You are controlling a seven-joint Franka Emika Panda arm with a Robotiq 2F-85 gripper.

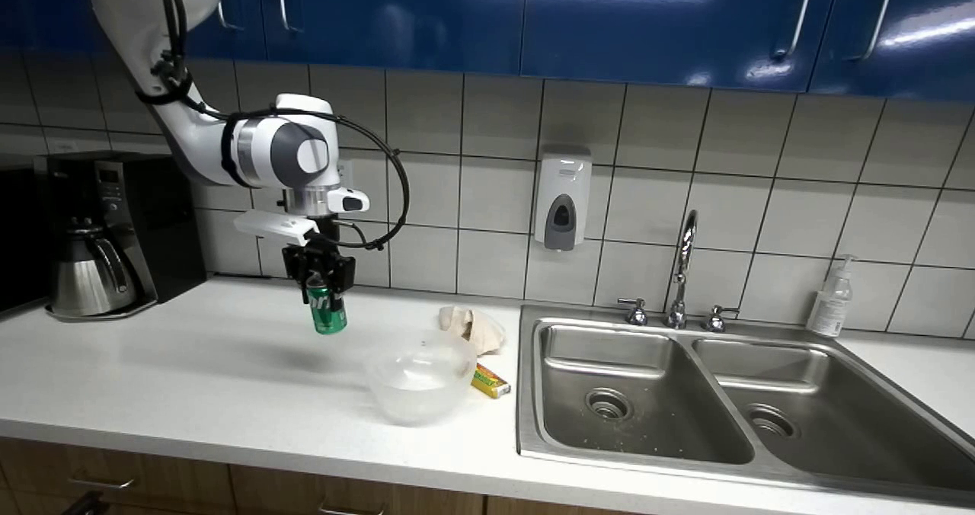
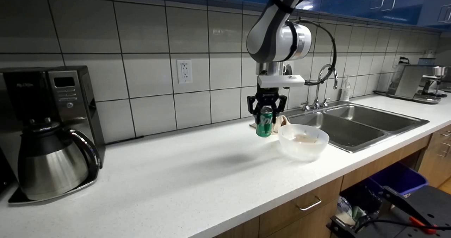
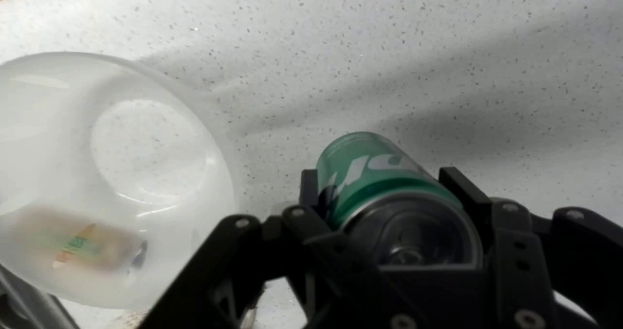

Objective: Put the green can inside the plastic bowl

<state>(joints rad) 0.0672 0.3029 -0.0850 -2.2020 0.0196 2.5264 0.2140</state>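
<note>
The green can point(image 1: 329, 319) hangs upright above the counter, with a shadow on the surface below it. It also shows in an exterior view point(image 2: 264, 127) and in the wrist view point(image 3: 375, 168), silvery top toward the camera. My gripper point(image 3: 378, 183) is shut on the can, one black finger on each side near its top. The translucent plastic bowl point(image 1: 415, 404) stands upright on the counter, beside the held can toward the sink. In the wrist view the bowl point(image 3: 44, 129) is at the left, apart from the can. Its inside looks empty.
A small yellow packet point(image 1: 490, 382) lies by the bowl on the sink side and shows blurred through its wall in the wrist view. A beige cloth point(image 1: 474, 328) lies behind the bowl. The steel sink point(image 1: 529, 393) is beyond, and a coffee maker point(image 2: 67, 100) stands at the counter's other end.
</note>
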